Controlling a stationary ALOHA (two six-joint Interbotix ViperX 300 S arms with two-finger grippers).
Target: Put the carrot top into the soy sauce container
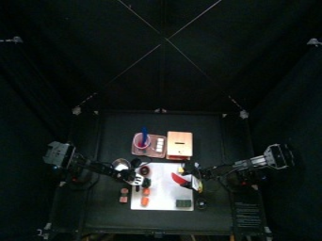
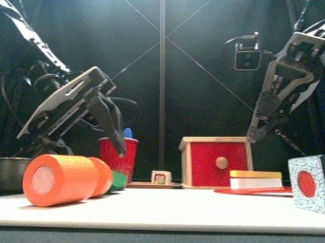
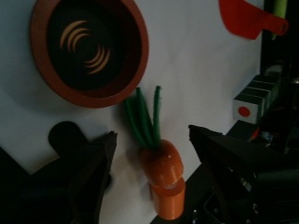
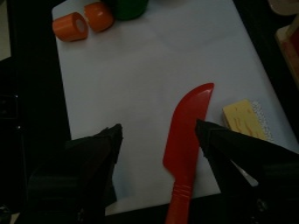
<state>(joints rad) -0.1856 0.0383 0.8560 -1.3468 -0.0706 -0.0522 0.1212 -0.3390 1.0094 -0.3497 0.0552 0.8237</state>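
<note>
Two arms are seen over the white surface (image 4: 152,79), one from each side. On the left, the left tool (image 3: 149,162) is held with its jaws apart, and the carrot (image 3: 162,166) lies between them, not yet clamped as far as can be judged. Its green top (image 3: 145,118) points toward the round dish (image 3: 87,48) with the reddish rim and dark inside, which sits just beside the leaf tips. The top is cut loose from the orange body. Further right, a red knife (image 4: 184,149) lies on the surface under the right tool (image 4: 158,162), whose jaws are likewise spread and empty; a pale yellow block (image 4: 247,118) rests near the blade.

Several slips can be foreseen. If the jaws are shut on the orange body, only that piece would be carried, not the top. The thin leaves could be missed or squeezed out. The shallow dish could be nudged or tipped by a low approach.
</note>
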